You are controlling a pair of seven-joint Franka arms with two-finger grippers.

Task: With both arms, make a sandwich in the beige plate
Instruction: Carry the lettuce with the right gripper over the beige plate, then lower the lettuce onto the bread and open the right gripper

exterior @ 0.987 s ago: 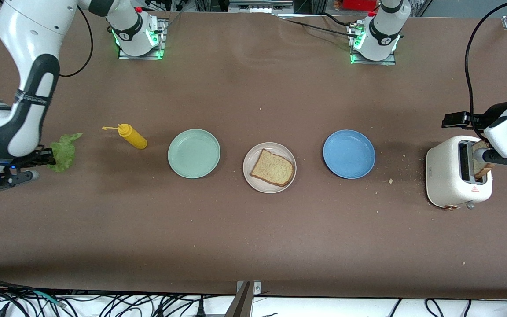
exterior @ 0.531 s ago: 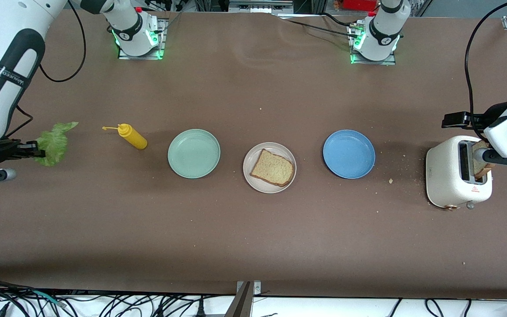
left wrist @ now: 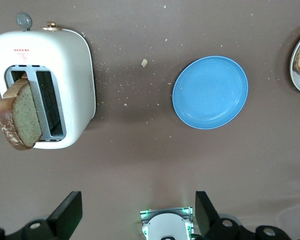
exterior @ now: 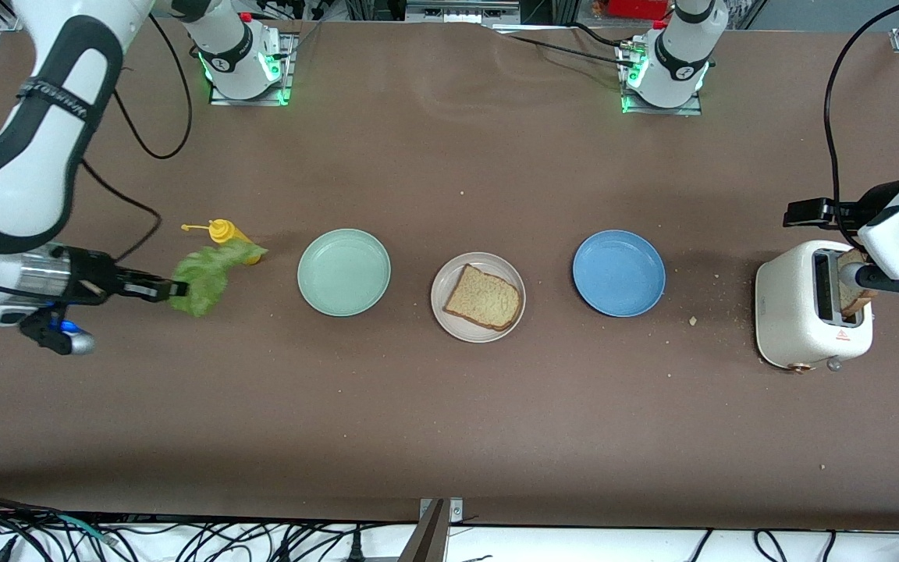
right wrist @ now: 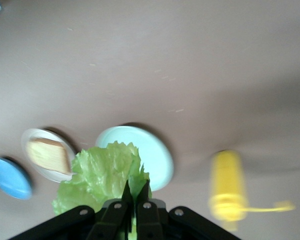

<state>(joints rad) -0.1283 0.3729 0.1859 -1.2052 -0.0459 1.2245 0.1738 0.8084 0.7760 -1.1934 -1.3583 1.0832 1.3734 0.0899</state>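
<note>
My right gripper is shut on a ruffled green lettuce leaf and holds it in the air over the table beside the mustard bottle. In the right wrist view the shut fingertips pinch the leaf. The beige plate lies mid-table with one bread slice on it. A second bread slice stands in the toaster; it also shows in the left wrist view. My left gripper waits open and empty above the toaster's end of the table.
A mint-green plate lies between the lettuce and the beige plate. A blue plate lies between the beige plate and the toaster. A yellow mustard bottle lies partly hidden by the lettuce. Crumbs lie near the toaster.
My right gripper has carried the lettuce up from the right arm's end of the table toward the mint-green plate. The left arm has not moved.
</note>
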